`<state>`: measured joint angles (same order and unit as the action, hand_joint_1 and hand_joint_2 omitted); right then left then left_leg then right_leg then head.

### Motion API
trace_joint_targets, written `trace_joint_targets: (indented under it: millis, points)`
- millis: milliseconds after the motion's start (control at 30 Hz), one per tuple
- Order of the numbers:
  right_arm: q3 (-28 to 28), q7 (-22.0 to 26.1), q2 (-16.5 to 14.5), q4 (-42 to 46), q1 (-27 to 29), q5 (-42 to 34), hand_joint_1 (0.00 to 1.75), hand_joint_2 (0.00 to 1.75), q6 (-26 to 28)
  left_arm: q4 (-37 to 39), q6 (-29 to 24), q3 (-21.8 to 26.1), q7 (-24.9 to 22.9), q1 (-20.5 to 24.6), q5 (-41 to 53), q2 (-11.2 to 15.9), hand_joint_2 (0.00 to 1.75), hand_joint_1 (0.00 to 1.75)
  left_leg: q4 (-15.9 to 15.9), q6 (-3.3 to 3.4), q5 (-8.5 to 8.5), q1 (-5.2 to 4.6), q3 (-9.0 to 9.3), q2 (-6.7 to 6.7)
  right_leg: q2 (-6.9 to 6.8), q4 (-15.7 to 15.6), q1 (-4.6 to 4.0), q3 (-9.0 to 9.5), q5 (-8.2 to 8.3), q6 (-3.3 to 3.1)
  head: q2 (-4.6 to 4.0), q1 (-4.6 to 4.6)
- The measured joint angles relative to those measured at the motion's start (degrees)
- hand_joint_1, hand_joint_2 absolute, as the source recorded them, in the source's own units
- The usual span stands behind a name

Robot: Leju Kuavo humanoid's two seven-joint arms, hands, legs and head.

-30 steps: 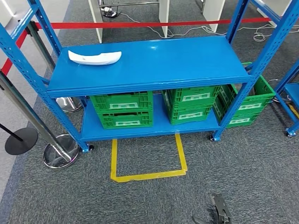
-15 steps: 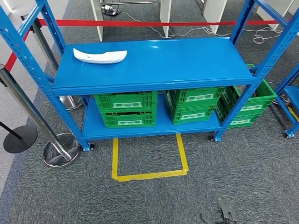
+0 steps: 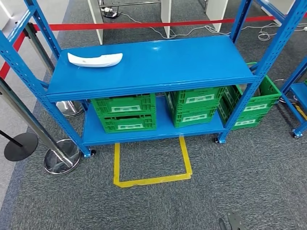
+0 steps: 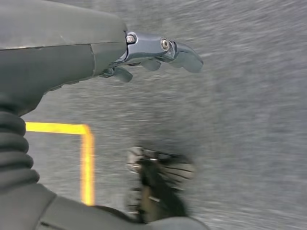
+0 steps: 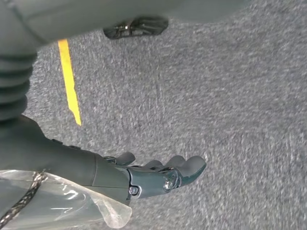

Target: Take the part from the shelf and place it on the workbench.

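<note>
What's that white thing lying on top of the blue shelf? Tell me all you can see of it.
The white part is a long, slim, gently curved piece, smooth and slightly glossy, like moulded plastic. One end is blunter, the other tapers to a rounded tip. It lies flat on the top board of the blue shelf, near the back left corner, lengthwise along the shelf. Nothing else touches it.

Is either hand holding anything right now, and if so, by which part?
No. The left hand and right hand hang open over carpet; the white part lies on the shelf.

White part (image 3: pixel 95 59), blue shelf (image 3: pixel 152 67), green crates (image 3: pixel 124 112), yellow floor tape (image 3: pixel 152 179), grey carpet (image 3: pixel 253 172)
</note>
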<state>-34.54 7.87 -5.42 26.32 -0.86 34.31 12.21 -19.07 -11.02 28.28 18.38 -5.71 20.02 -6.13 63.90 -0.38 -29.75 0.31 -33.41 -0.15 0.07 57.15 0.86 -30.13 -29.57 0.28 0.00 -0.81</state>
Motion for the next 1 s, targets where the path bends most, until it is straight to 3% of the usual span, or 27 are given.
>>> trace_joint_targets:
  millis: [67,200,267,333,367,400,433,500,567,667,733,833,867,900,933,1000]
  points:
    - [-2.5,0.6,-0.5,-0.7,-0.1,2.6,0.0,0.0,0.8,-1.8,-0.4,0.5,1.6,0.8,0.0,-0.5,0.0,0.0,-4.9,0.5,1.27,-0.14,1.96,-0.01,-0.01,0.2,-0.2,-0.19,-0.1,0.47,-0.01,0.07]
    - [-7.5,1.7,-1.4,-2.1,-0.2,7.2,0.0,0.0,2.3,-5.2,-1.6,1.1,4.2,1.7,-0.3,-1.8,0.0,0.0,-6.0,1.73,1.24,-0.12,1.97,0.05,-0.04,0.9,-0.14,-1.05,-0.68,1.62,0.0,0.14]
    - [-10.0,2.2,-1.9,-2.9,-0.2,9.7,0.0,0.0,3.1,-6.6,-2.5,1.3,5.6,2.3,-0.7,-2.2,0.0,0.0,-6.3,2.37,1.47,0.05,1.98,0.15,-0.02,5.6,-0.07,-3.37,-3.45,1.99,0.0,0.34]
    - [-12.8,2.8,-2.5,-3.8,-0.2,12.5,0.0,0.0,3.8,-8.1,-3.3,1.4,7.3,2.8,-1.3,-2.5,0.0,0.0,-6.3,2.61,1.47,-0.05,1.89,0.17,-0.04,13.2,-0.04,-7.06,-6.77,2.23,0.0,0.51]
    - [-14.0,3.0,-2.7,-4.3,-0.1,13.7,0.0,0.0,4.2,-9.0,-3.6,1.5,8.1,2.9,-1.5,-2.7,0.0,0.0,-6.2,2.62,1.46,-0.11,1.89,0.16,-0.04,15.8,-0.03,-8.38,-7.4,2.3,0.0,0.49]
    - [-15.2,3.2,-2.8,-4.6,-0.1,15.0,0.0,0.0,4.5,-9.9,-4.0,1.5,8.8,3.0,-1.8,-2.9,0.0,0.0,-6.2,2.62,1.44,-0.14,1.92,0.14,-0.04,16.4,-0.03,-8.79,-6.95,2.3,0.0,0.5]
    - [-16.2,3.5,-3.0,-4.9,-0.1,16.0,0.0,0.0,4.8,-10.9,-4.3,1.5,9.5,3.0,-2.0,-3.0,0.0,0.0,-6.2,2.59,1.42,-0.16,2.0,0.11,-0.04,14.7,-0.03,-8.07,-5.43,2.22,0.0,0.51]
    - [-17.4,3.9,-3.0,-5.2,-0.1,17.7,0.0,0.0,5.2,-13.2,-4.9,1.4,10.5,3.0,-2.6,-3.1,0.0,0.0,-6.1,2.35,1.27,-0.22,2.19,0.07,-0.07,7.1,-0.08,-4.48,-1.54,1.88,-0.01,0.51]
    - [-18.4,4.1,-3.1,-5.5,-0.3,19.1,0.0,0.0,5.5,-16.4,-5.3,1.1,11.2,2.9,-3.2,-3.2,0.0,0.0,-5.9,1.83,1.14,-0.41,2.1,0.06,-0.06,1.5,-0.19,-1.65,0.13,1.48,-0.01,0.44]
    - [-21.3,4.9,-3.6,-6.5,-0.4,22.7,0.0,0.0,6.4,-25.5,-6.5,0.1,12.2,2.3,-5.2,-3.0,0.0,0.0,-5.7,0.87,1.22,-0.26,1.76,0.04,-0.03,0.4,-0.37,-1.2,0.33,0.63,0.0,0.39]
    - [-24.8,6.4,-4.1,-7.8,-0.6,29.0,0.0,0.0,7.9,-35.9,-8.6,-1.7,13.7,2.0,-8.8,-2.8,0.0,0.0,-3.8,0.26,-0.3,0.01,0.91,0.05,-0.26,0.1,-0.36,-1.17,0.64,-0.16,0.0,0.34]
    - [-29.2,7.9,-4.6,-9.1,-1.0,35.8,0.0,0.0,9.2,-46.7,-11.0,-3.6,15.3,2.5,-12.6,-2.3,0.0,0.0,6.4,-0.41,-5.54,0.12,-3.32,0.05,-0.5,0.0,-0.33,-1.11,0.71,-0.75,0.0,0.27]
    - [-30.1,8.0,-4.8,-9.5,-1.1,36.2,0.0,0.0,9.3,-49.0,-11.2,-4.0,15.5,2.3,-13.0,-2.2,0.0,0.0,9.4,-0.51,-6.45,0.13,-4.61,0.05,-0.45,0.0,-0.32,-1.05,0.68,-0.81,0.0,0.27]
    - [-30.9,8.1,-5.0,-9.8,-1.1,36.5,0.0,0.0,9.3,-50.9,-11.2,-4.4,15.8,2.0,-13.5,-2.2,0.0,0.0,10.7,-0.56,-6.27,0.14,-5.17,0.05,-0.4,0.0,-0.33,-0.98,0.64,-0.84,0.0,0.27]
    - [-31.5,8.1,-5.2,-10.1,-1.1,36.6,0.0,0.0,9.4,-52.6,-11.1,-4.9,16.2,1.7,-14.0,-2.2,0.0,0.0,9.5,-0.53,-4.85,0.14,-4.68,0.05,-0.35,0.0,-0.33,-0.87,0.62,-0.84,0.0,0.28]
    - [-32.5,8.0,-5.4,-10.5,-1.1,36.8,0.0,0.0,9.3,-56.2,-10.9,-6.1,17.2,1.4,-15.6,-1.8,0.0,0.0,2.3,-0.28,-0.53,0.14,-1.57,0.04,-0.27,0.0,-0.34,-0.64,0.52,-0.73,0.0,0.3]
